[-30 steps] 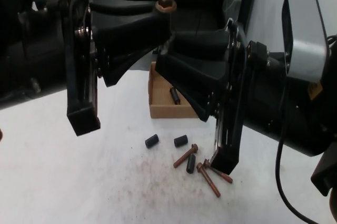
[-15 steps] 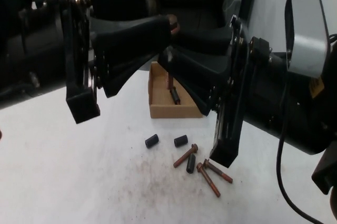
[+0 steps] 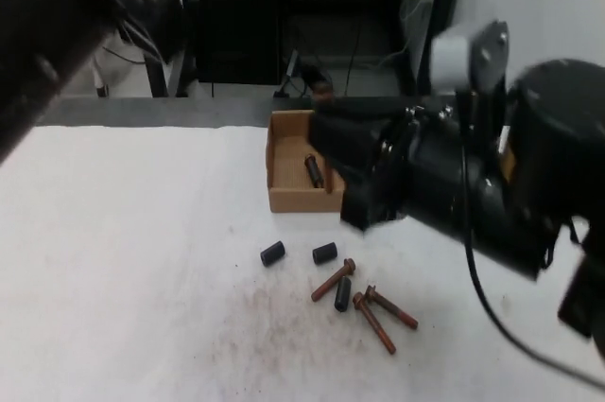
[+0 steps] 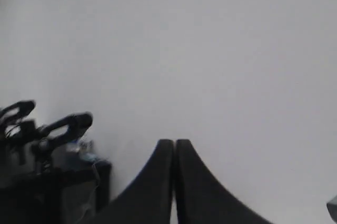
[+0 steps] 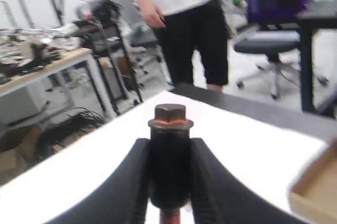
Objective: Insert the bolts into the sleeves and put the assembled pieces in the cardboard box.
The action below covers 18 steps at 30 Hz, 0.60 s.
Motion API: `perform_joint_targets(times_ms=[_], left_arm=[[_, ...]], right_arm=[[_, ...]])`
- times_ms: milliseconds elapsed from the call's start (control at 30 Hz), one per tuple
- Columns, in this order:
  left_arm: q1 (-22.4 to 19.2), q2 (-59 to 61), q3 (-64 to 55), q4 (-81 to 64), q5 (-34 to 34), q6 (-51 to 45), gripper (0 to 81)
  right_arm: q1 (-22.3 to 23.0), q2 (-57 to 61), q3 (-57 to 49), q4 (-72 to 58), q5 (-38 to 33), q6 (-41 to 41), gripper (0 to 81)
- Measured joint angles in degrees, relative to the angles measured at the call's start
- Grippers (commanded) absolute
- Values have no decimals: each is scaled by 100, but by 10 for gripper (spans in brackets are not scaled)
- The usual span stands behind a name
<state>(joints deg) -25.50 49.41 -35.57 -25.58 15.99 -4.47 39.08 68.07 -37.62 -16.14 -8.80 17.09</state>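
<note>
grip: assembled piece (image 5: pixel 169 168) pinched in right claw (image 5: pixel 169 145) | place: hovering near cardboard box (image 3: pixel 284 196) | left claw (image 4: pixel 174 147): pressed together, empty | next: centre over box opening, lower inside walls, release gently, avoiding dark piece (image 3: pixel 313 171) already inside

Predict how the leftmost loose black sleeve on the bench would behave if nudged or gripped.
The sleeve lies on its side on the flat bench, so a nudge would probably roll it. It looks like a small hard tube, likely rigid and light. Its plain dark surface might slip when gripped.
</note>
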Motion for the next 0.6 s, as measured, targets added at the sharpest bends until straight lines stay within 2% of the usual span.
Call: perform_joint_targets(times_ms=[100,167,200,267,433,467,600], left_arm=[[0,2,0,1299,-462,193,7],[0,2,0,2329,-750,24,7],[0,16,0,2907,-865,-95,7],[0,57,0,4005,-944,-286,7],[0,251,0,5429,-751,-438,7],[0,264,0,5477,-726,-438,7],[0,542,0,5957,-343,-447,7]], right_arm=[[-343,327,-572,1051,126,174,9],[-542,664,-1132,1811,149,273,9],[-749,1068,-1746,2527,164,343,9],[-852,1323,-2113,2921,163,363,9],[-1180,2635,-3726,4195,-33,374,9],[-1253,3206,-4397,4540,-106,374,9],[-1321,4175,-5550,5139,-144,374,9]])
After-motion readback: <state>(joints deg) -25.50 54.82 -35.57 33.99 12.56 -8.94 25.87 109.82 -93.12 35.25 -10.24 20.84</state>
